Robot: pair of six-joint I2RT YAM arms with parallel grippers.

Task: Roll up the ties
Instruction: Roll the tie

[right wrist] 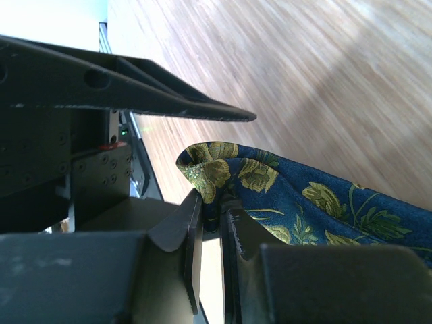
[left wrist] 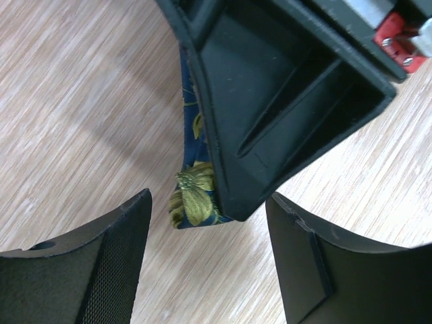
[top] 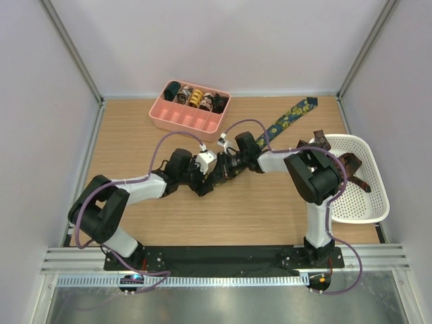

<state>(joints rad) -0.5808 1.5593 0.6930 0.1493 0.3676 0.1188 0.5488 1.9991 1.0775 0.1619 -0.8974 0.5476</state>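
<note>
Right pincer, jaws narrow, is pinching the navy floral tie by its end. Left pincer, jaws wide, is bracketing that end between its fingers, the tie trailing far-right.

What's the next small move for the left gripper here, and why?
Probably ease the left gripper forward and close it on the folded tip of the tie. Its jaws stand open with that tip between them, untouched, while the right gripper pinches the tie just behind it, so the roll has no second hold yet.
</note>
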